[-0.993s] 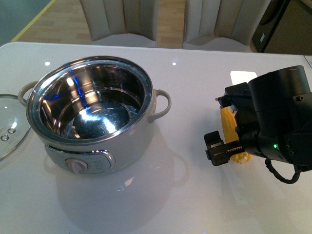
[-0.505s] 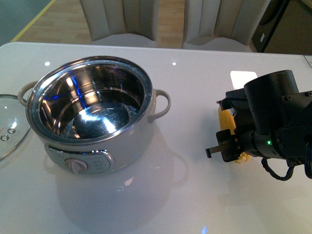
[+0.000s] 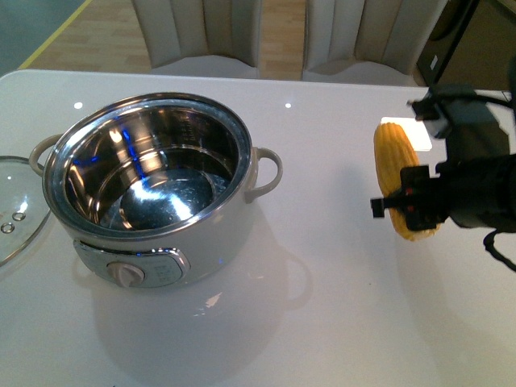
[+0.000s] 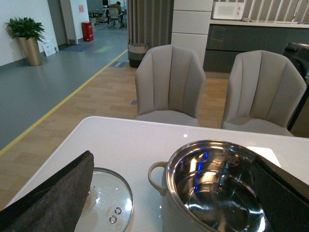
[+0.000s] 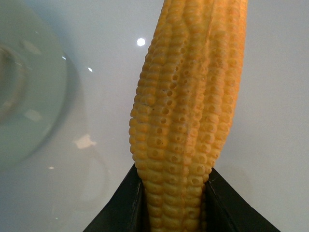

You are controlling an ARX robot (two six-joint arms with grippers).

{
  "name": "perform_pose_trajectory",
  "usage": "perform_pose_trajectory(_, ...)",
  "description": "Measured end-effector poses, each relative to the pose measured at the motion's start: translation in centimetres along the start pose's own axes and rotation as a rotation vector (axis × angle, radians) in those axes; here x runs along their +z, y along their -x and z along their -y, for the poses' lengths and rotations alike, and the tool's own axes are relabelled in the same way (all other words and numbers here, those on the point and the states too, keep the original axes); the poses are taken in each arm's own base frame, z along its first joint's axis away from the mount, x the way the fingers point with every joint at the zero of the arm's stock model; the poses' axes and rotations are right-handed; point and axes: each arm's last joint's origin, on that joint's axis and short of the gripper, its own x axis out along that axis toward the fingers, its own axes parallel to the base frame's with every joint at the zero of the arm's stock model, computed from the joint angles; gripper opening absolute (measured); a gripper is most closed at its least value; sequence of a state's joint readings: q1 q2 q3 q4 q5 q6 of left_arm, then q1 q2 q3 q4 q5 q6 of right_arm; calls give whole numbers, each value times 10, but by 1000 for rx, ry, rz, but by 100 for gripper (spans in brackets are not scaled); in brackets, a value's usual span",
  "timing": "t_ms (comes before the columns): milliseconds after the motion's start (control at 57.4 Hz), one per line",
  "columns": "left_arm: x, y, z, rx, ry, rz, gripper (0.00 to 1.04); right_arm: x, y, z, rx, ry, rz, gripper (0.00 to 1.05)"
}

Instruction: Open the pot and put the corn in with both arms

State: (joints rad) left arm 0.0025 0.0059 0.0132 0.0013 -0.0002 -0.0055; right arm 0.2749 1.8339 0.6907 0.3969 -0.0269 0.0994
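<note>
The cream-white pot stands open on the white table, left of centre, its steel bowl empty and its dial panel facing me. It also shows in the left wrist view. My right gripper is shut on the yellow corn and holds it lifted above the table, well right of the pot. In the right wrist view the corn sits clamped between the black fingers. My left gripper is open and empty, held level on the near side of the pot and lid; it is out of the front view.
The glass lid lies flat on the table left of the pot, also in the left wrist view. Two beige chairs stand behind the table's far edge. A bright light patch lies on the table behind the corn.
My right gripper has closed on the corn and lifted it off the table, turning so the cob now stands more upright. The pot and lid have not moved.
</note>
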Motion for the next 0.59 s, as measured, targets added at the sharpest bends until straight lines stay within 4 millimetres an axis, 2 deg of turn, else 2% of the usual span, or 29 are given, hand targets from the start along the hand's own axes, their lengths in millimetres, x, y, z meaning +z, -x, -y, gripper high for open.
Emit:
perform_pose_trajectory(87, 0, 0, 0, 0, 0, 0, 98, 13, 15, -12, 49, -30, 30, 23)
perform_pose_trajectory(192, 0, 0, 0, 0, 0, 0, 98, 23, 23, -28, 98, -56, 43, 23)
perform_pose_trajectory(592, 0, 0, 0, 0, 0, 0, 98, 49, 24, -96, 262, -163, 41, 23)
